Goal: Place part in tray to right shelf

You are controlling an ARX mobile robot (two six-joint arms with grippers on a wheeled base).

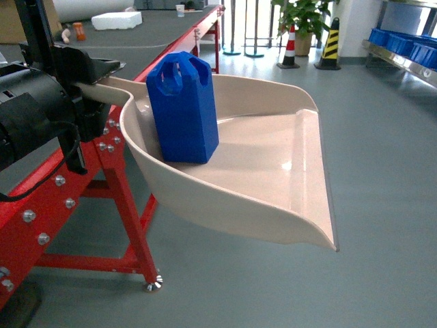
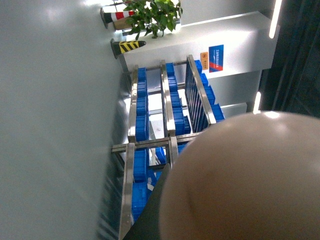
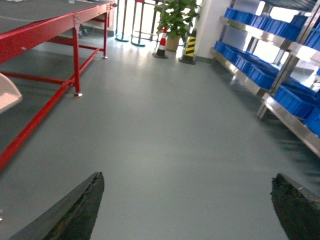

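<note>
One blocky blue part (image 1: 182, 109) — glossy beige tray (image 1: 273, 171)

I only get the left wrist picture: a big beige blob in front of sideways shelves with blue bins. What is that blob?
Observer: A beige tray, shaped like a dustpan; the left gripper holds its handle.
Operator: Anything in it?
Observer: Yes, a blue part stands upright near the handle end.
Operator: And the other arm?
Observer: The right gripper is open and empty above grey floor, with the shelf of blue bins to its right.
</note>
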